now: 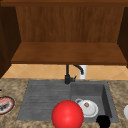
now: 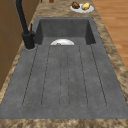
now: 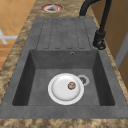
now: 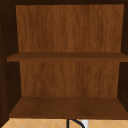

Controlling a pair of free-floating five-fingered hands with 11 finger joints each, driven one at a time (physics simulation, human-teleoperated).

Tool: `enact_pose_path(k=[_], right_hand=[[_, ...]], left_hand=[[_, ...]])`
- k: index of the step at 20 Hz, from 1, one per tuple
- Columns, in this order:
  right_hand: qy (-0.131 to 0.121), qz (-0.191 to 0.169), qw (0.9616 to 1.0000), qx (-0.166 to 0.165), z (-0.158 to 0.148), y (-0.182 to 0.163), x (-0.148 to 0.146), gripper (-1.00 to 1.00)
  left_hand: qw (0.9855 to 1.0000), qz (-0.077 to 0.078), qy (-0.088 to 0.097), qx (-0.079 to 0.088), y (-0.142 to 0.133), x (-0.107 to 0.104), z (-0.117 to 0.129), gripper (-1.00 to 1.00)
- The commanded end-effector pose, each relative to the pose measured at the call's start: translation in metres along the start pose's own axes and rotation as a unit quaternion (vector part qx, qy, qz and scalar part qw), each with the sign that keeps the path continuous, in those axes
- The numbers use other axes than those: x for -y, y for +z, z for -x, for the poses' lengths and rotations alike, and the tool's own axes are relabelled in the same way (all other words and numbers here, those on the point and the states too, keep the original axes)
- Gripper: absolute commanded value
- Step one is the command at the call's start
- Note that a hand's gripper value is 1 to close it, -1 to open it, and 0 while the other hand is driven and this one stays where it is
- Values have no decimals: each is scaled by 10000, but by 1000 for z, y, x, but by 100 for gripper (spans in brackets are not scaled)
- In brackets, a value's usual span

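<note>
A white plate (image 1: 88,109) lies in the sink basin (image 1: 100,91), with a small brown piece (image 3: 71,85) on it. From the right side the plate (image 3: 65,88) sits beside the drain (image 3: 83,80); from the left side its far rim (image 2: 62,42) peeks over the basin edge. A large red ball (image 1: 67,115) shows low in the front view, over the sink's front edge. A black rounded shape, my right hand (image 1: 103,121), is at the bottom right of the basin's front rim, close to the plate.
A black faucet (image 1: 67,75) stands behind the sink, with a ribbed drainboard (image 2: 65,77) to its left. A red-rimmed plate (image 1: 5,105) lies on the left counter, and a plate with brown and yellow food (image 2: 82,7) on the right counter. A wooden shelf cabinet (image 4: 67,107) hangs above.
</note>
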Motion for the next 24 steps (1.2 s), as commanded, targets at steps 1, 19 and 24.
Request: enact_pose_path(k=[1, 19, 24], right_hand=[[0, 0, 10000, 0, 0, 0, 0, 0], [0, 0, 10000, 0, 0, 0, 0, 0], [0, 0, 10000, 0, 0, 0, 0, 0]], left_hand=[[9989, 430, 61, -166, -23, 1, 0, -100], [9869, 1425, 300, -693, -88, 26, -14, -100], [9813, 1702, 351, -831, -109, 30, -12, -100]])
